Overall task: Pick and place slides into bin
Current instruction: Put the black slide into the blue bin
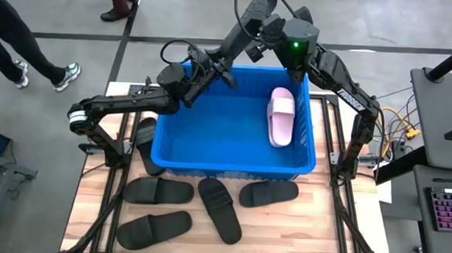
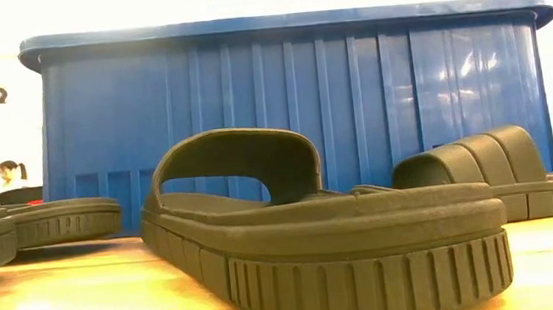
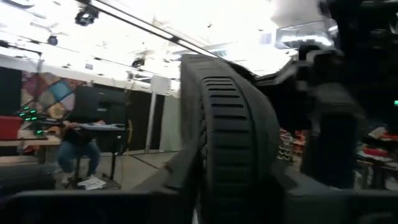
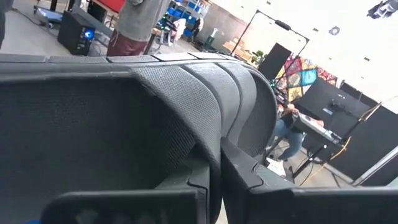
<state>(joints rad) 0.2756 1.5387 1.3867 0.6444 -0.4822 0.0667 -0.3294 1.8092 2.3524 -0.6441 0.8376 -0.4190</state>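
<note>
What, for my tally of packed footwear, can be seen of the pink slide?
The pink slide is a pale pink open-toe sandal with one wide, ridged strap across its upper half; it looks like soft moulded foam. It lies sole-down and flat on the floor of the blue bin, on the bin's right side beside the right wall, its length running from the back wall toward the front. Nothing else lies in the bin with it, and no gripper touches it. It shows only in the high view.
</note>
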